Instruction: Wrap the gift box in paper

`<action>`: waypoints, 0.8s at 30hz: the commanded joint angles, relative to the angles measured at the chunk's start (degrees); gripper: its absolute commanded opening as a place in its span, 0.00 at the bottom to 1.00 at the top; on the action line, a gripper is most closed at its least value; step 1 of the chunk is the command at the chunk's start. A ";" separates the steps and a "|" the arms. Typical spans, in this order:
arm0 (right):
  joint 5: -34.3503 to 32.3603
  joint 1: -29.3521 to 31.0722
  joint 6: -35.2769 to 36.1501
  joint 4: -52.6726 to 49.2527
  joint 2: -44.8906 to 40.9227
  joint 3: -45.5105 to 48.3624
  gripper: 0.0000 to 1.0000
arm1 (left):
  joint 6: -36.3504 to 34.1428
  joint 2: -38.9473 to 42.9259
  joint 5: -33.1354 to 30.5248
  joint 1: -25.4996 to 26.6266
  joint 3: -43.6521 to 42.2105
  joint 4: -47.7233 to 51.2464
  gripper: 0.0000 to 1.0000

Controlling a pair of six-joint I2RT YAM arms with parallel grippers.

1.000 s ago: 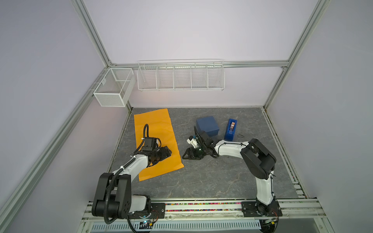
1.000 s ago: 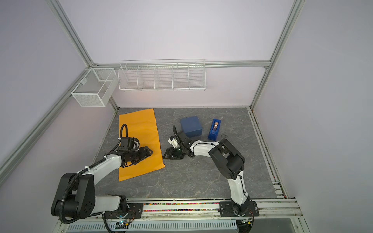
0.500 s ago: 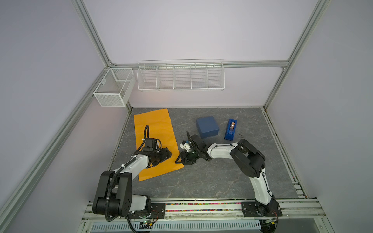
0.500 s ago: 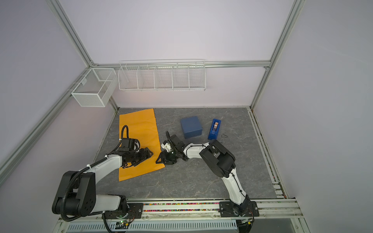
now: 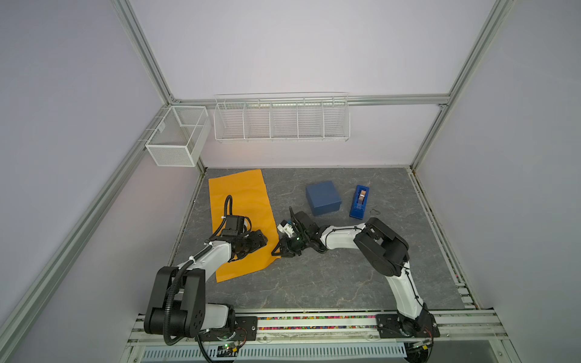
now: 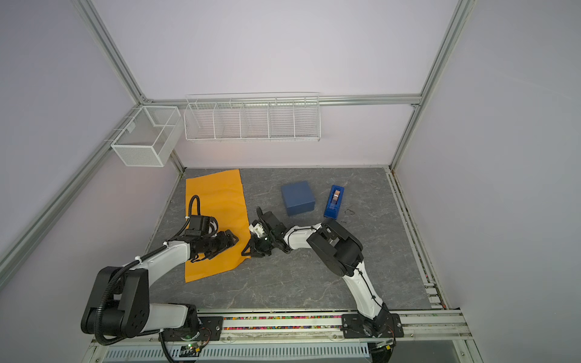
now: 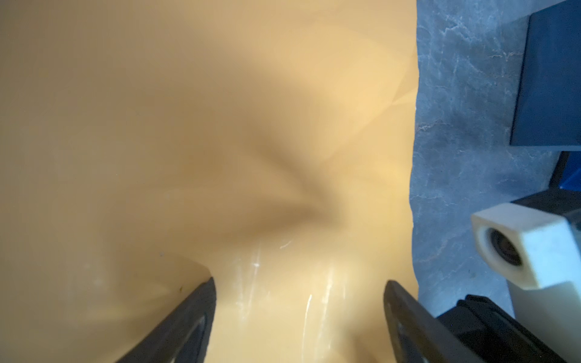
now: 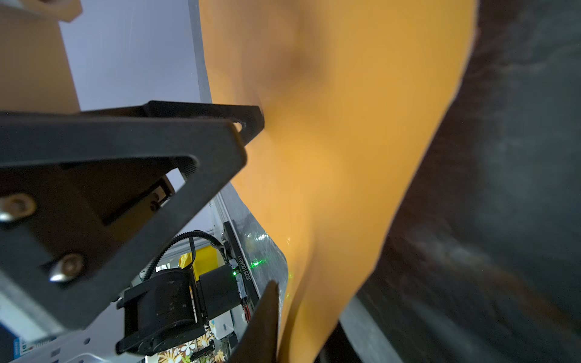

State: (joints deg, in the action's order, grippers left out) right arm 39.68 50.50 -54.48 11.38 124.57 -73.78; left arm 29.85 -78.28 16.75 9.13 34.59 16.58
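Right wrist view: right gripper (image 8: 261,204) at the paper's (image 8: 345,157) edge, grip unclear; left gripper (image 7: 300,283) spread open over it; tabletop (image 5: 314,283) open alongside.

On the table (image 5: 314,276) there's just one of everything: one sheet of orange paper (image 5: 242,201), one navy gift box (image 5: 323,196), one bright blue tape dispenser (image 5: 359,202), plus one tiny dark loop (image 5: 374,211) that's too small to make out. The walls have two white wire baskets: one mesh bin (image 5: 171,154) split into two sections and one long rack (image 5: 283,125) with five. Two robot arms, left arm (image 5: 210,257) and right arm (image 5: 341,240).
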 commanded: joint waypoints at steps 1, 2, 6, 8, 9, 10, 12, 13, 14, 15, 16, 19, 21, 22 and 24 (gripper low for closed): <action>-0.55 0.04 -0.24 -1.07 -0.84 0.54 0.14 | -0.22 0.99 0.01 0.13 -0.66 1.48 0.84; -0.48 0.04 0.11 -1.11 -1.28 0.89 0.10 | -0.39 1.38 0.36 0.10 -0.73 1.27 0.84; -0.48 -0.16 5.76 -8.85 -4.25 1.58 0.07 | -1.32 3.70 1.63 0.14 0.57 3.19 0.84; -0.97 -0.38 10.65 -15.24 -6.76 2.09 0.07 | -2.01 5.36 2.00 0.12 1.69 4.76 0.84; -1.47 -0.43 13.37 -18.64 -8.23 2.35 0.07 | -2.23 6.11 1.95 0.17 2.08 5.17 0.84; -1.99 -0.41 17.02 -22.91 -9.75 2.43 0.07 | -2.55 6.93 1.84 0.11 2.59 5.52 0.84; -3.14 -0.48 23.37 -31.76 -12.48 2.37 0.07 | -2.85 7.83 1.36 0.11 3.90 6.46 0.85; -3.80 -0.56 25.73 -35.03 -13.88 2.62 0.07 | -3.02 7.84 1.33 0.12 5.02 7.07 0.85; -4.47 -0.66 28.46 -39.17 -15.90 3.09 0.07 | -3.28 7.62 1.42 0.17 6.04 7.52 0.85; -4.92 -0.80 30.21 -41.97 -17.50 3.86 0.07 | -3.37 7.11 1.51 0.18 6.70 7.47 0.85; -5.55 -0.92 32.15 -44.67 -19.35 4.77 0.07 | -3.62 6.28 2.16 0.16 7.69 7.07 0.85; -8.36 -1.58 36.93 -52.57 -23.80 7.46 0.07 | -4.39 2.05 3.52 0.19 11.14 6.94 0.85; -10.51 -2.05 39.51 -57.85 -26.81 9.37 0.07 | -4.80 -1.55 4.60 0.35 13.97 7.46 0.85; -11.56 -2.34 40.39 -59.54 -28.17 10.25 0.07 | -4.95 -2.99 4.90 0.59 15.02 7.39 0.85; -14.77 -3.63 41.77 -62.66 -30.95 12.28 0.07 | -5.13 -6.44 5.35 1.51 17.45 7.16 0.84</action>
State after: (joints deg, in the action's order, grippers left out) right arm 30.35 48.29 -19.40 -39.44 96.64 -64.34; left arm 26.15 -81.23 20.27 9.50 49.15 22.55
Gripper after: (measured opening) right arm 0.070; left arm 0.847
